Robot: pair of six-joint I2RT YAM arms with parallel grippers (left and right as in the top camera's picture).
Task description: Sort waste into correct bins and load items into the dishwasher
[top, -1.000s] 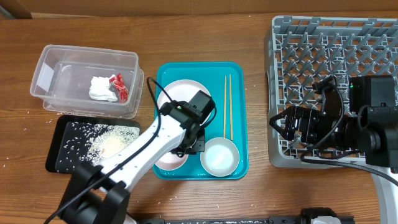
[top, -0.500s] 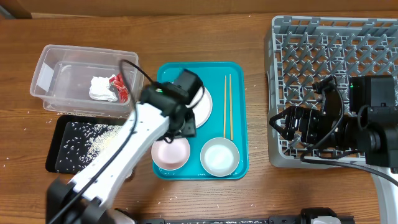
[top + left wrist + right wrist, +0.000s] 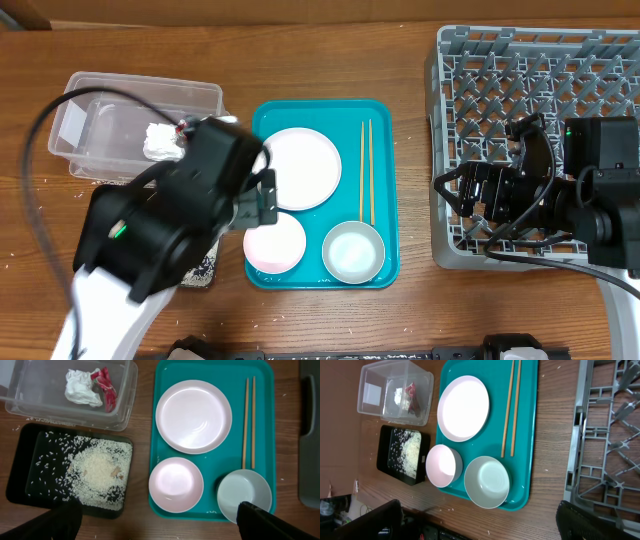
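Seen from overhead, the left arm (image 3: 160, 230) is large and blurred over the near left of the counter (image 3: 330, 50). It hides most of the black tray and the near right corner of the clear tub. Its wrist view looks straight down. There the left fingers (image 3: 50, 522) are two dark shapes in the bottom corners, spread wide with nothing between them.

Nearest on the left is the one shallow black tray (image 3: 20, 490), holding a pile of white rice (image 3: 97, 472) with grains scattered around it. To its right sits a teal tray (image 3: 383, 170).

Two bowls sit side by side at the teal tray's near edge: a pink bowl (image 3: 176, 484) on the left and a white bowl (image 3: 244, 496) with a greyish rim on the right. Both are upright.

Just beyond the pink bowl is one white plate (image 3: 193, 416). Two wooden chopsticks (image 3: 248, 420) lie side by side along the tray's right side. Their near ends stop close to the white bowl.

Farther back on the left, right behind the black tray, is the one clear tub (image 3: 40, 380). Inside it, one white tissue wad (image 3: 82, 387) lies against one red wrapper (image 3: 106, 387).

On the right, apart from the teal tray, stands the grey dish rack (image 3: 540, 60). The right arm (image 3: 560, 195) lies over its near left part. The right fingers (image 3: 590, 520) are also spread apart and hold nothing.
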